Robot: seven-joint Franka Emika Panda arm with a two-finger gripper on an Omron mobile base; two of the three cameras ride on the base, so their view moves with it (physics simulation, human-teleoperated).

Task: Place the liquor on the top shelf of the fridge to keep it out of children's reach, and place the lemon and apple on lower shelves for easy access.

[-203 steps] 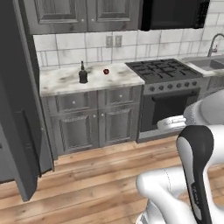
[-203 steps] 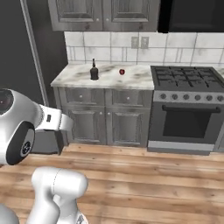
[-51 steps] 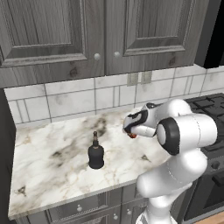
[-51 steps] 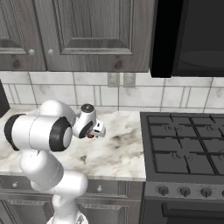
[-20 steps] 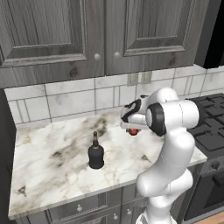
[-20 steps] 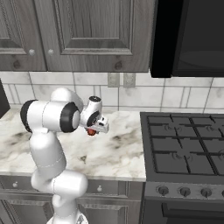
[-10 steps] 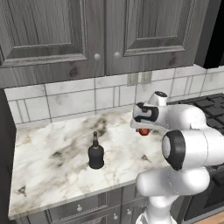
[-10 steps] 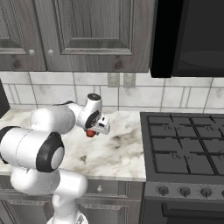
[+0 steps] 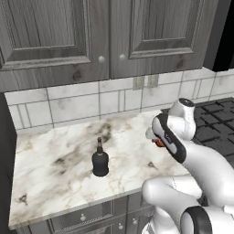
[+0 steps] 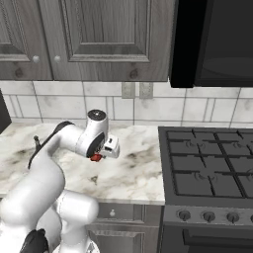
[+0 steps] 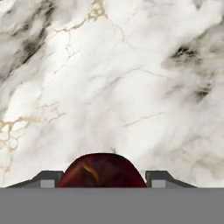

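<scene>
Above the marble counter, the gripper holds the apple between its two fingers, one on each side of the fruit. The jaws stand partly open, closed against the apple's width. In the hand view the apple appears as a dark red dome with a pale streak, lying between the fingertips with veined white stone beyond it. In the left base view a small patch of red shows beside the white wrist, off the counter surface. In the right base view the same red patch shows under the hand, with the counter below it.

The bottle stands upright on the counter, to the left of the arm in the left base view and well apart from the apple. It is dark, with a squat round body, a thin neck and a brownish stopper. In the right base view its neck shows just past the arm's upper link.

Behind the counter runs a tiled wall with an outlet plate. Grey wood-grain cupboards hang above it. A black stove adjoins the counter on the right.
</scene>
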